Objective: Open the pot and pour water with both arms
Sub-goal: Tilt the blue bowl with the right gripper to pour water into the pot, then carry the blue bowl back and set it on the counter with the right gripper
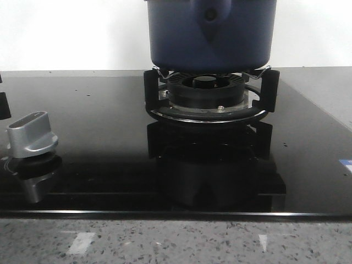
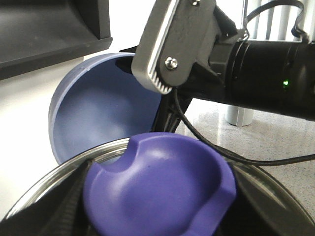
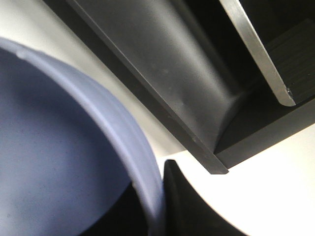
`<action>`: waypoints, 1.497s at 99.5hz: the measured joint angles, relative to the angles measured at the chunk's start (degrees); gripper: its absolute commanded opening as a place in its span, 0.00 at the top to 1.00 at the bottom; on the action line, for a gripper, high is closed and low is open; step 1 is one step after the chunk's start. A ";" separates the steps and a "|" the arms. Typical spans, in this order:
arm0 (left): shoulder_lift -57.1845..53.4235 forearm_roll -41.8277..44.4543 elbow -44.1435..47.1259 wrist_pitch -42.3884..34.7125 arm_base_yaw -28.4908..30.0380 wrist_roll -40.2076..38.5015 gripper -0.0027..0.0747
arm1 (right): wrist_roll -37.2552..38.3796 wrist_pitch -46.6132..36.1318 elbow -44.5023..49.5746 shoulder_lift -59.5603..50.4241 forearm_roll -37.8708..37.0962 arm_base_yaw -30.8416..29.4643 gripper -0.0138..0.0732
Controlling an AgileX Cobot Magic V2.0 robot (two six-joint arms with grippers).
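Observation:
The dark blue pot (image 1: 212, 38) is over the burner, its base at the level of the pan support; only its lower part shows in the front view. It is open, and the empty-looking inside of a separate, tipped blue bowl faces the left wrist view (image 2: 98, 113). My right gripper (image 3: 153, 201) is shut on the bowl's rim (image 3: 123, 132), one finger inside and one outside; it also shows in the left wrist view (image 2: 165, 105). My left gripper (image 2: 160, 221) holds the glass lid (image 2: 64, 169) by its blue knob (image 2: 162, 187), off the pot. Neither gripper shows in the front view.
The burner with its black pan support (image 1: 206, 93) sits on a black glass hob (image 1: 99, 121). A silver control knob (image 1: 32, 135) is at the front left. A speckled stone counter edge (image 1: 176, 242) runs along the front. A black range hood (image 3: 187, 78) hangs above.

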 measured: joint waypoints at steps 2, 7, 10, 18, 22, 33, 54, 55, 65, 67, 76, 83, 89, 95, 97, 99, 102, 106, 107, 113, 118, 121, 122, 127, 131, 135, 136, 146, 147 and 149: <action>0.00 0.00 0.00 0.00 0.00 0.00 0.54 | 0.00 0.00 0.00 0.00 0.00 0.00 0.89; 0.00 0.00 0.00 0.00 0.00 0.00 0.54 | 0.14 0.00 0.00 0.00 0.00 0.00 0.89; 0.00 0.00 0.00 0.00 0.00 0.00 0.54 | 0.26 0.00 0.00 0.00 0.00 0.00 0.89; 0.00 0.00 0.00 0.00 0.00 0.00 0.54 | 0.70 0.00 0.00 0.00 0.47 0.00 0.89; 0.00 0.00 0.00 0.00 0.00 0.00 0.54 | 0.84 0.22 0.00 0.00 1.69 0.00 0.89; 0.00 0.00 0.00 0.00 0.00 0.00 0.54 | 1.10 1.63 0.00 0.00 6.77 0.00 0.89; 0.00 0.00 0.00 0.00 0.00 0.00 0.54 | 1.85 5.02 0.00 0.00 11.98 -0.61 0.89; 0.00 0.00 0.00 0.00 0.00 0.00 0.54 | 1.85 5.28 0.00 0.00 12.10 -0.61 0.89; 0.00 0.00 0.00 0.00 0.00 0.00 0.54 | 1.97 7.03 0.00 0.00 12.86 -0.61 0.90; 0.00 0.00 0.00 0.00 0.00 0.00 0.54 | 1.97 7.17 0.00 0.00 13.29 -0.61 0.90; 0.00 0.00 0.00 0.00 0.00 0.00 0.54 | 1.97 7.32 0.00 -0.56 17.18 -1.40 0.90; 0.00 -0.13 0.00 0.00 0.00 0.00 0.54 | 1.97 7.32 -0.75 -1.24 22.14 -2.77 0.90; 0.00 -0.40 0.00 0.10 0.00 0.00 0.54 | 1.97 7.53 -1.57 -1.88 26.83 -4.96 0.90; 0.00 -0.52 0.00 0.20 0.00 -0.10 0.54 | 1.97 7.90 -2.20 -2.90 30.78 -7.52 0.90; 0.00 -0.52 0.00 0.32 0.00 -0.08 0.54 | 1.97 8.04 -2.34 -3.33 32.32 -8.59 0.90; 0.00 -0.62 0.00 0.32 0.00 -0.08 0.54 | 1.97 8.26 -2.34 -3.79 33.93 -9.74 0.90; 0.00 -0.61 0.00 0.44 0.00 -0.08 0.54 | 1.97 8.42 -2.34 -4.40 36.25 -11.37 0.90; 0.00 -0.61 0.00 0.44 0.00 -0.08 0.54 | 2.10 8.65 -2.34 -5.35 40.02 -13.96 0.90; 0.00 -0.65 0.00 0.44 0.00 -0.08 0.54 | 2.10 8.75 -2.34 -5.50 40.65 -14.90 0.90; 0.00 -0.75 0.00 0.54 0.00 -0.08 0.54 | 2.10 8.87 -2.34 -6.80 46.43 -18.96 0.90; 0.00 -0.75 0.00 0.62 0.00 -0.08 0.54 | 1.34 9.36 -2.10 -8.77 58.83 -30.20 0.90; 0.00 -0.75 0.00 0.66 0.00 -0.08 0.54 | 0.91 9.46 -1.43 -9.02 62.02 -33.29 0.90; 0.00 -0.75 0.00 0.66 0.00 -0.08 0.54 | 0.63 9.44 -1.28 -9.14 62.66 -33.90 0.90; 0.00 -0.75 0.00 0.66 0.00 -0.08 0.54 | -0.40 9.75 0.13 -9.59 66.77 -38.00 0.90; 0.00 -0.75 0.00 0.66 -0.32 -0.08 0.54 | -1.41 10.14 1.70 -9.82 69.73 -41.16 0.90; 0.00 -0.75 0.00 0.66 -0.60 -0.08 0.54 | -2.10 10.39 3.60 -10.07 72.21 -43.86 0.90; 0.00 -0.75 0.00 0.66 -0.73 -0.08 0.54 | -2.31 10.41 3.95 -10.07 72.59 -44.26 0.90; 0.11 -0.26 0.00 0.66 -1.94 -0.08 0.54 | -3.77 10.63 9.35 -10.71 76.31 -48.56 0.90; 0.11 -0.26 0.00 0.66 -2.14 -0.08 0.54 | -3.76 10.63 10.17 -10.68 76.66 -48.97 0.90; 0.25 -0.19 0.00 0.66 -2.36 -0.08 0.54 | -3.90 10.63 11.41 -10.90 77.08 -49.54 0.90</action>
